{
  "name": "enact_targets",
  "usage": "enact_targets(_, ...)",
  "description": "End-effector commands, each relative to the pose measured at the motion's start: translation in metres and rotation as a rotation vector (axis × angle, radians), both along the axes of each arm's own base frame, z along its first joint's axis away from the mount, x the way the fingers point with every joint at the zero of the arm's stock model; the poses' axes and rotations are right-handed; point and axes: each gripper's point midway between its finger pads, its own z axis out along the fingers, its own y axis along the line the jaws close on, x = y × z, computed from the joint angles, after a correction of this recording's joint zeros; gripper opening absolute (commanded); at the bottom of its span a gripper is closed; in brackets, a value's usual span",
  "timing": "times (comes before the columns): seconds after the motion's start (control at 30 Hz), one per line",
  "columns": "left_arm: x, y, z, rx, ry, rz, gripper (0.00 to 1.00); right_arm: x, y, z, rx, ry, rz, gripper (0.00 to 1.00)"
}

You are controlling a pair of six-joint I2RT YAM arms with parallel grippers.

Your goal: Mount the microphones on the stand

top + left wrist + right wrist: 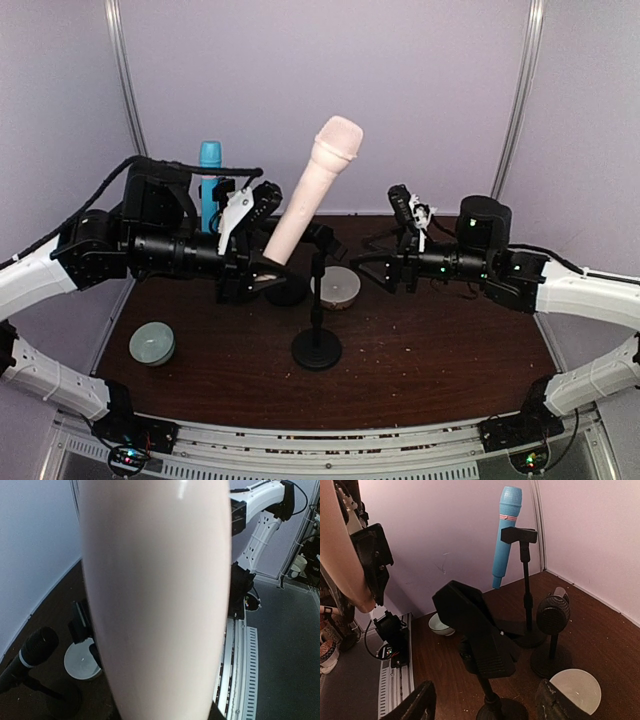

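Gripping the pale cream-pink microphone [305, 200] by its lower end, the left claw [262, 232] is clamped on the handle and holds it above the counter [440, 350]. The microphone leans, its rounded head up and to the right and its foot down and to the left. Its lower part hangs just left of the clip on the middle stand [317, 300], close to it, but the pictures do not show whether the two touch. In the left wrist view the pale body fills most of the frame, so only the dark tips of the fingers can be seen there.

The right claw [486, 700] hovers to the right of the middle stand with its fingers [422, 702] set well apart and nothing between them. From the right wrist, the stand's black clip stands directly ahead of the claw, with no microphone in it.

At the far left, the light blue microphone [504, 535] sits head-up in the clip of a tall stand [526, 580]. The black microphone [552, 612] rests on a low stand [550, 657] just beside the tall stand's base.

A white bowl [338, 287] lies on the counter just behind the middle stand's round base, and a pale green bowl [152, 343] lies near the left edge.
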Motion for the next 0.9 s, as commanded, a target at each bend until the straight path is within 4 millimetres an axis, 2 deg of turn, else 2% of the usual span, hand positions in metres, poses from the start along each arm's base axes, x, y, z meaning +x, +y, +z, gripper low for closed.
enact_targets(0.0,0.0,0.018,0.012,-0.03,-0.044,0.037,0.0,0.013,0.013,0.01,0.014,-0.034,0.021,0.69)
enact_targets(0.13,0.003,0.024,0.008,-0.036,-0.037,0.077,0.0,0.013,0.027,0.001,0.03,0.002,0.082,0.66)
enact_targets(0.37,0.01,0.032,-0.01,-0.005,-0.026,0.11,0.0,0.021,0.032,-0.001,0.075,0.022,0.065,0.67)
enact_targets(0.47,0.012,0.031,-0.016,-0.001,-0.017,0.111,0.0,0.013,0.032,0.005,0.1,0.004,0.099,0.66)
enact_targets(0.6,0.014,0.029,-0.016,-0.014,-0.009,0.11,0.0,0.006,0.033,0.01,0.101,0.012,0.126,0.56)
enact_targets(0.73,0.017,0.028,-0.016,-0.024,-0.017,0.112,0.0,-0.006,0.037,0.006,0.068,0.026,0.15,0.51)
enact_targets(0.87,0.02,0.026,-0.023,-0.01,-0.014,0.114,0.0,-0.024,0.042,0.001,0.016,0.028,0.174,0.49)
